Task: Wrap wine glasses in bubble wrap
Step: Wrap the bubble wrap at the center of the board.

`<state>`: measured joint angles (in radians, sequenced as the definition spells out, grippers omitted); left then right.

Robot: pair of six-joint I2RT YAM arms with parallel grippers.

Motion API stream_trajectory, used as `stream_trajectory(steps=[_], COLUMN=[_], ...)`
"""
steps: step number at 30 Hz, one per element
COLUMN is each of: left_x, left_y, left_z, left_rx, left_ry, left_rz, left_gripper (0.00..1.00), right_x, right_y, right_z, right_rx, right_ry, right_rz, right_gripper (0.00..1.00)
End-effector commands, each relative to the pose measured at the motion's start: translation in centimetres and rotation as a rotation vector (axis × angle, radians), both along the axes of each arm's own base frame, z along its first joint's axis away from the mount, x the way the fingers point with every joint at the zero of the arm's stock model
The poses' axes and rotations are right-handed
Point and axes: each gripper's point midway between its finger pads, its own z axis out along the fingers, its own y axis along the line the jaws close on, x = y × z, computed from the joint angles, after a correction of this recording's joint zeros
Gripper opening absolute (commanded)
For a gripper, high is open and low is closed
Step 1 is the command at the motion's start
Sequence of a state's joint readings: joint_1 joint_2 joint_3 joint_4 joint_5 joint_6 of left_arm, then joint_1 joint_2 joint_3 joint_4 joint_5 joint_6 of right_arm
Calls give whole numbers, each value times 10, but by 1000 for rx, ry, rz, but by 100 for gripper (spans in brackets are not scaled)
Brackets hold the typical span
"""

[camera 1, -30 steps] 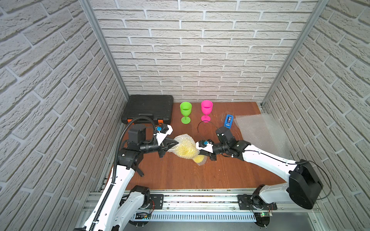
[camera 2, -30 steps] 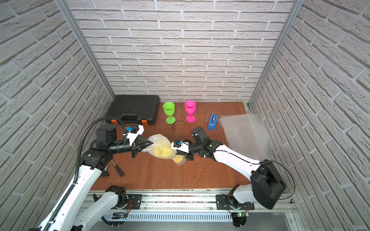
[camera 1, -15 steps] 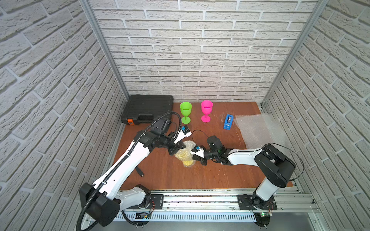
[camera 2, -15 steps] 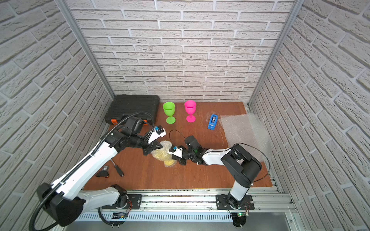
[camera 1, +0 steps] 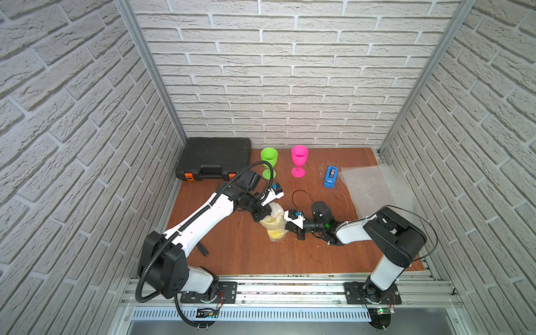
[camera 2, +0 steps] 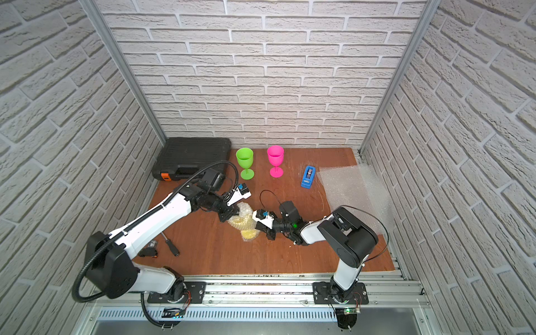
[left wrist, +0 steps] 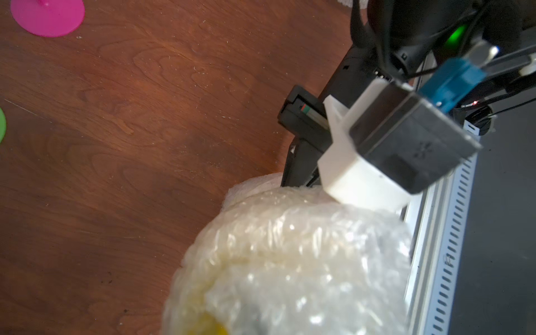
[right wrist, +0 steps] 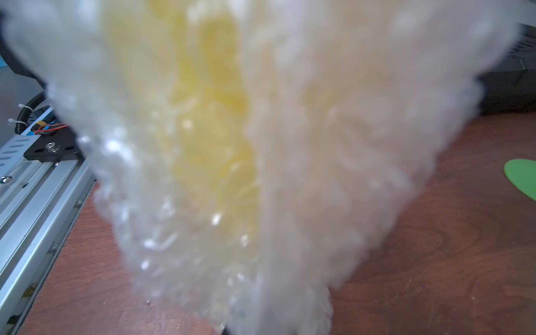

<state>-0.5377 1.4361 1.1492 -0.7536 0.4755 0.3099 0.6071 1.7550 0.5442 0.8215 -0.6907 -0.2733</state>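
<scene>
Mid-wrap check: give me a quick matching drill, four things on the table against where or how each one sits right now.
Things:
1. yellow goblet
2. pink goblet
3. blue tape dispenser
4. spare bubble wrap sheet

Places and states:
A. lying flat, farthest to the right
B. upright and bare, beside the green goblet
C. bundled in bubble wrap, between the left gripper and right gripper
D. standing between the pink goblet and the flat sheet

Pairs: 1-C, 2-B, 3-D, 4-A
</scene>
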Motion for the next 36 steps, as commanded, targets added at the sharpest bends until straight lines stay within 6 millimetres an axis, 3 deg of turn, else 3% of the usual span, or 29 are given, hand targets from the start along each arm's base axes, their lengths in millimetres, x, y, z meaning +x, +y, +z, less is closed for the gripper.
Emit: stream_trajectory(steps=[1, 6, 11, 15, 18, 22, 26, 29, 36], left_x=[-8, -9, -25, -34, -23, -5, 2, 3, 11], left_y=[13, 20, 26, 29, 22, 5, -7, -18, -40], left_z=[-52, -85, -114, -117, -90, -28, 22, 46, 67], left_rx=[172, 312, 453, 506, 446, 291, 171, 102, 23], left_ry=[131, 180, 237, 248, 173, 30, -53, -66, -73], left_rz=[14, 22, -17, -21, 24, 75, 86, 73, 54], left_gripper=[0, 0, 0, 6, 20, 38, 49, 54, 60], right_x=[9, 24, 26, 24, 22, 19, 18, 18, 18], right_y=[-2, -2, -5, -7, -10, -12, -12, -12, -12], right_z=[5, 20, 17, 9, 2, -4, -7, -8, -8], right_rx=[82, 220, 237, 185, 146, 108, 96, 95, 90], right_ry=[34, 20, 18, 13, -3, -19, -21, -20, -15], right_rz=[-34, -88, -100, -92, -93, -78, -75, -75, -71], right_gripper=[3, 3, 3, 3, 3, 3, 3, 3, 3])
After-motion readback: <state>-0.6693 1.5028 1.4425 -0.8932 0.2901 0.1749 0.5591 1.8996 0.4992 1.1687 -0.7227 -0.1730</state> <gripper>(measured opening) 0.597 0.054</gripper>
